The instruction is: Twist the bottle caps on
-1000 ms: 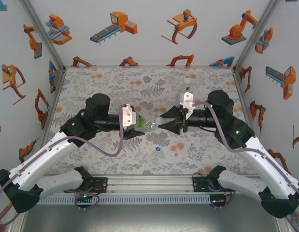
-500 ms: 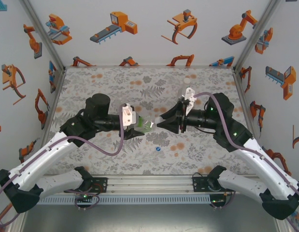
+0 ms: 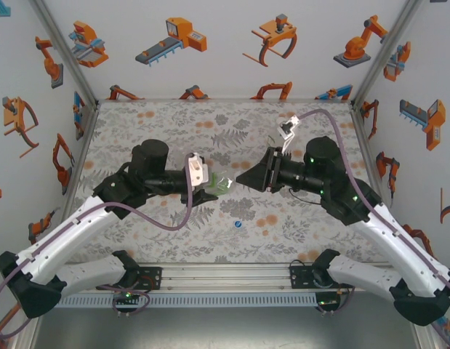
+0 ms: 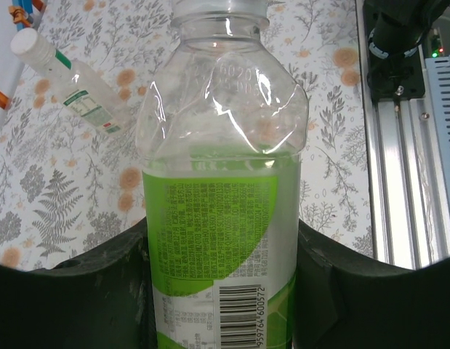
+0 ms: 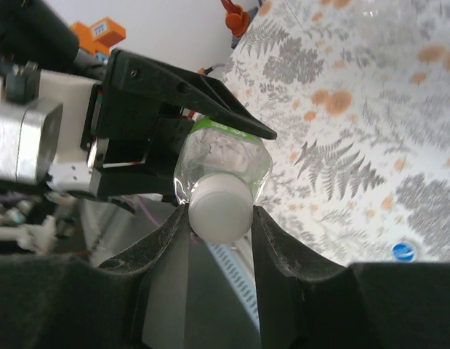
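Top external view: both arms are seen meeting at frame centre, gripper tips almost nose to nose.
Left gripper: closed on a bottle, clamped across the body at its green label.
Bottle place: at frame centre in the top view, apparently held clear of the table.
Bottle axis: laid roughly left to right in the top frame, with the mouth turned toward the right of frame.
Right gripper: closed on a white cap, which is pinched by its rim between both fingers.
Cap to bottle: in the right wrist view the cap is seen set against the mouth, in line with the neck. Whether any thread is caught cannot be told.
Key relation: cap and neck are shared along one axis, the bottle lying to the left of the right gripper. The turn is best made by that gripper, about this axis, while the body is kept clamped.
Step judged: threading of the white cap, at or near its start.
Risk judged: a slight tilt of the cap could cross the thread.
Blue cap: left on the table below frame centre, well apart from both grippers.
Second bottle: seen at the upper left of the left wrist frame, with a white cap on it. Upright or lying cannot be told.
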`<state>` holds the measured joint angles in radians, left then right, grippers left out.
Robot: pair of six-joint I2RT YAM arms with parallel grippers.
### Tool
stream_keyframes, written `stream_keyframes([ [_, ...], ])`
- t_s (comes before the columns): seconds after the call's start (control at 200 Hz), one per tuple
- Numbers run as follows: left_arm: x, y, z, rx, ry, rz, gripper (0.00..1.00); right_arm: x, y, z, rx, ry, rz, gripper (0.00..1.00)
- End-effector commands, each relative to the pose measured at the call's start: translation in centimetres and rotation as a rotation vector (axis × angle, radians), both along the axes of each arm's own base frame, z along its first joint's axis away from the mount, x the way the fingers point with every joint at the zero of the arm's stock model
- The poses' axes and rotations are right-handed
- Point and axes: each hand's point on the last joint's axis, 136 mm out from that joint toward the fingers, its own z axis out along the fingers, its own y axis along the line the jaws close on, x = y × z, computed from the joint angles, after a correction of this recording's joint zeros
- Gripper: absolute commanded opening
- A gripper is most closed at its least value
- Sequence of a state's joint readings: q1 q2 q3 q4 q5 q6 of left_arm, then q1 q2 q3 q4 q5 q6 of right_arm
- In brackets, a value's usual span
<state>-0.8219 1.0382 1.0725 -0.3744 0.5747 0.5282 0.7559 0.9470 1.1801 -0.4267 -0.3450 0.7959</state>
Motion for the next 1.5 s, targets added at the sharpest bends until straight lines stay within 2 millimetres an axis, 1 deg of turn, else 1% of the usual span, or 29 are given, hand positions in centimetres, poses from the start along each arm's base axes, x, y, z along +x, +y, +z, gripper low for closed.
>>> stream_keyframes([
  [0.0,-0.7,-0.4,2.1,-0.051,-0.055,-0.052,0.0,1.7,-0.8,-1.1,0.056,0.256,-0.173,0.0],
  [0.16,-0.6,-0.5,2.0,-0.047,-0.052,-0.05,0.0,2.4,-0.9,-1.2,0.097,0.313,-0.224,0.0],
  [0.225,-0.4,-0.5,1.9,-0.044,-0.054,-0.038,0.0,2.4,-0.8,-1.3,0.104,0.33,-0.229,0.18],
  [0.355,0.3,-0.3,1.7,-0.032,-0.061,0.008,0.0,2.4,-0.4,-1.4,0.094,0.35,-0.213,0.44],
  [0.446,0.9,-0.3,1.4,-0.019,-0.063,0.037,0.0,2.4,-0.2,-1.5,0.089,0.36,-0.208,0.51],
  [0.491,1.1,-0.3,1.4,-0.015,-0.064,0.045,0.0,2.5,-0.1,-1.5,0.09,0.362,-0.208,0.53],
  [0.606,1.3,-0.5,1.2,-0.009,-0.058,0.047,0.0,2.7,0.3,-1.5,0.088,0.367,-0.201,0.54],
  [0.876,2.3,-0.4,0.7,0.016,-0.055,0.097,0.0,2.6,0.8,-1.7,0.085,0.382,-0.176,0.5],
  [1.061,2.5,-0.4,0.6,0.021,-0.057,0.105,0.0,2.6,0.9,-1.8,0.082,0.386,-0.168,0.49],
  [1.207,1.9,-0.6,0.7,0.012,-0.059,0.068,0.0,2.8,0.9,-1.9,0.077,0.38,-0.175,0.45],
  [1.307,1.2,-0.7,0.7,0.0,-0.057,0.031,0.0,2.9,0.9,-2.0,0.071,0.376,-0.179,0.45],
  [1.402,0.7,-0.8,0.8,-0.009,-0.051,0.005,0.03,3.0,0.8,-2.2,0.065,0.374,-0.184,0.44],
  [1.497,0.6,-0.8,0.8,-0.01,-0.051,0.002,0.04,3.0,0.8,-2.2,0.066,0.373,-0.185,0.41],
])
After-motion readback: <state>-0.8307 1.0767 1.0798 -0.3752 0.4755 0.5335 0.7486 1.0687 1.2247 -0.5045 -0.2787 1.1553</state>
